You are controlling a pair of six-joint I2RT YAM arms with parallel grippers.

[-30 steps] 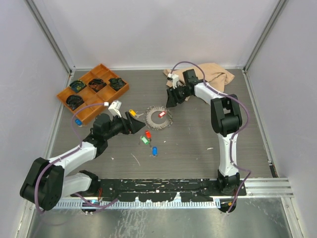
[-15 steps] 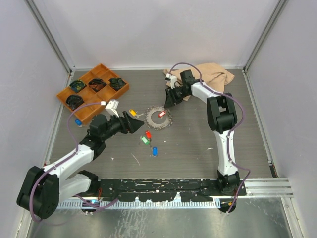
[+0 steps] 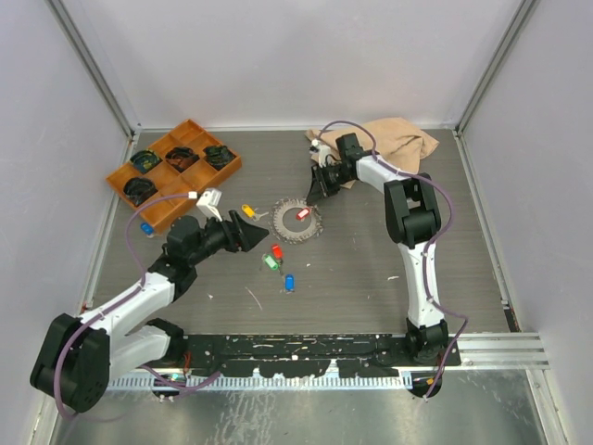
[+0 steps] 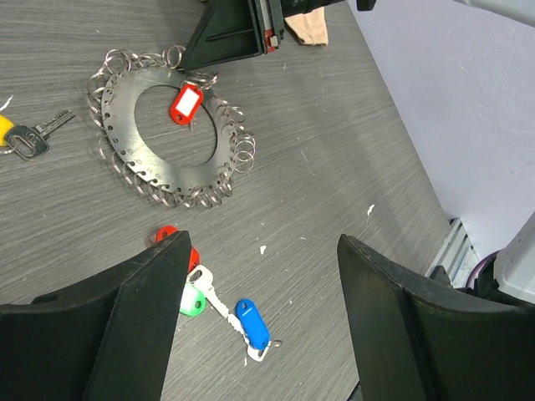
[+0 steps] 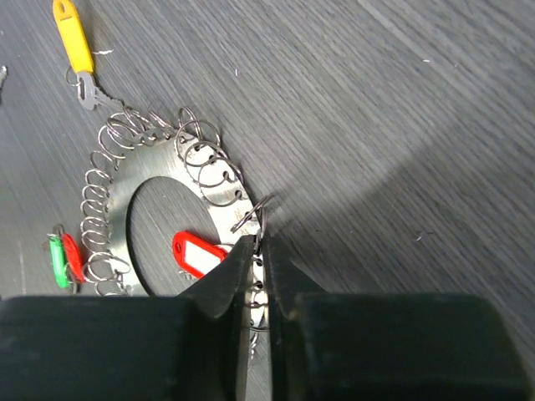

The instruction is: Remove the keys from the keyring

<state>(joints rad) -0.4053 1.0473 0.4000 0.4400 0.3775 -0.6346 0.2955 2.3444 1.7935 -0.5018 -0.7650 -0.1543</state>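
While left tool (image 4: 263, 251) gapes wide, empty, right tool (image 5: 257, 244) pinched narrow on keyring (image 5: 121, 213) rim loop.

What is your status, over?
Left hand open, hovering. Right hand pinching keyring rim. Red-tagged key not yet off. Nothing blocking.
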